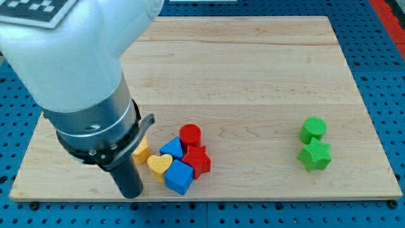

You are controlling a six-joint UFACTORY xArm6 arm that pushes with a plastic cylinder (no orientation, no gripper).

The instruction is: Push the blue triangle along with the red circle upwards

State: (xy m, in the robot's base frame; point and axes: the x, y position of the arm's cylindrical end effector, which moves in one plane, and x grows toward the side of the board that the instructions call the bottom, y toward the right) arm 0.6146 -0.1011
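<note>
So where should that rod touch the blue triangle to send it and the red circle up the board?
There is no grip, only a push. The blue triangle touches the red circle at its upper right, so I would probably press its lower-left face. The yellow heart crowds that side. My tip sits below and left of the cluster.

**A Big White Arm With a Dark Rod**

The arm (69, 44) is fat, round and shiny white. A black and white checker sticker (38, 9) sits on top. Below the white part is a dark grey ring with small screws. Under the ring hangs a straight dark rod, ending at my tip (131, 195).
</note>
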